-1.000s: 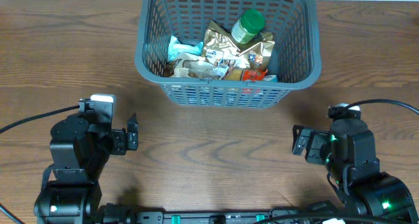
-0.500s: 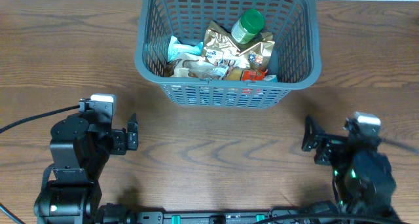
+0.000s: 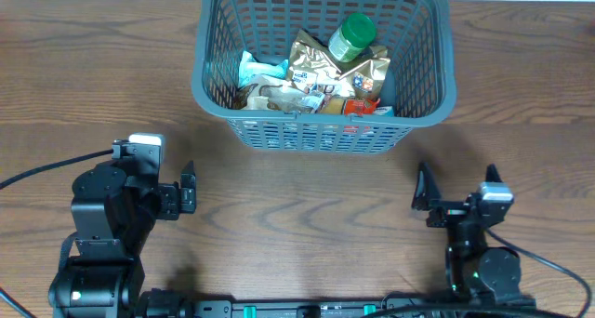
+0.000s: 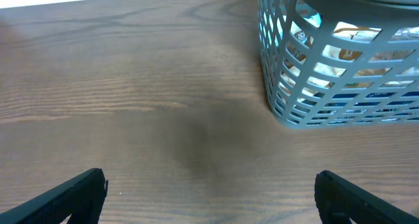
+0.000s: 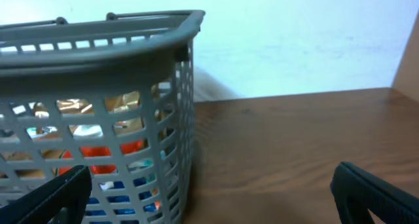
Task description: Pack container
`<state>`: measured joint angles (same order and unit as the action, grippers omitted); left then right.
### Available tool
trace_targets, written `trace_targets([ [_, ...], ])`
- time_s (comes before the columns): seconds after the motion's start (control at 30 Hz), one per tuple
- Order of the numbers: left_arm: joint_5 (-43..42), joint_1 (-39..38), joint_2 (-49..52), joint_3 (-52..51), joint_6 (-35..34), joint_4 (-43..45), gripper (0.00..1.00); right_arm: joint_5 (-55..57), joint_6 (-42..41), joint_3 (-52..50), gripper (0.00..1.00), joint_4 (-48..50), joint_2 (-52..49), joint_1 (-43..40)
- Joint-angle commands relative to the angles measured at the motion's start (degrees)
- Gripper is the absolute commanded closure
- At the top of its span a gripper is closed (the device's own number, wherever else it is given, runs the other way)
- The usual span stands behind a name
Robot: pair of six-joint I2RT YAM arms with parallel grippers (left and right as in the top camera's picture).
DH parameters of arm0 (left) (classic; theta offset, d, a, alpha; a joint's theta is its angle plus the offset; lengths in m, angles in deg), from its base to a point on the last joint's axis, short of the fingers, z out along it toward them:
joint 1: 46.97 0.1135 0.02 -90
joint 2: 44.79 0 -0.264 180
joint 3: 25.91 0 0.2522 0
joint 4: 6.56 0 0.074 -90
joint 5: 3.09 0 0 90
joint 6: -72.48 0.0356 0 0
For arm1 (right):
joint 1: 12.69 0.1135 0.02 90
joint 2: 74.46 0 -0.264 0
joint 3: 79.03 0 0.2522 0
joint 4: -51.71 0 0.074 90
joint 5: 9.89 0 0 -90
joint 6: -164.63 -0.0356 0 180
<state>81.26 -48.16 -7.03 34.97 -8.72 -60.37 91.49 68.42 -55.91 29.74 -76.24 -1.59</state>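
Overhead: the container [image 3: 316,134] sits at top centre of the frame on the brown wood-grain table [image 3: 297,216]. It is dark grey plastic, rectangular, with slotted lattice walls and a thick rounded rim. Jumbled inside are a green-lidded jar [image 3: 354,32], a crinkled gold foil pouch [image 3: 321,69] and a pale blue packet [image 3: 253,69]. The left gripper [image 3: 186,192] is at lower left and the right gripper [image 3: 456,182] at lower right. Both are well apart from the container. The right jaws are spread wide and hold nothing.

Left wrist: a container corner fills the upper right, its lattice reading pale blue-grey, with packets showing through the slots. Matte black fingers [image 4: 65,198] sit in the bottom corners; jaws wide open over bare table.

Right wrist: the container takes the left half, with orange and gold packaging behind the slots. Jaws open, empty.
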Motion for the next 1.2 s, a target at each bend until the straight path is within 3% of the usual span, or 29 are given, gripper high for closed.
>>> trace_targets([
  [0.0,-0.35,-0.13,-0.02,-0.24,-0.55,0.07,0.02,-3.39,1.53,-3.48,0.01,2.32,1.51,-0.44],
  [0.27,-0.35,-0.13,-0.02,-0.24,-0.55,0.07,0.02,-8.09,2.49,-9.16,0.01,5.88,1.51,-0.17],
  [1.17,-0.35,-0.11,-0.02,-0.24,-0.55,0.07,0.01,-12.0,2.45,-9.07,0.01,4.02,1.49,-0.15],
])
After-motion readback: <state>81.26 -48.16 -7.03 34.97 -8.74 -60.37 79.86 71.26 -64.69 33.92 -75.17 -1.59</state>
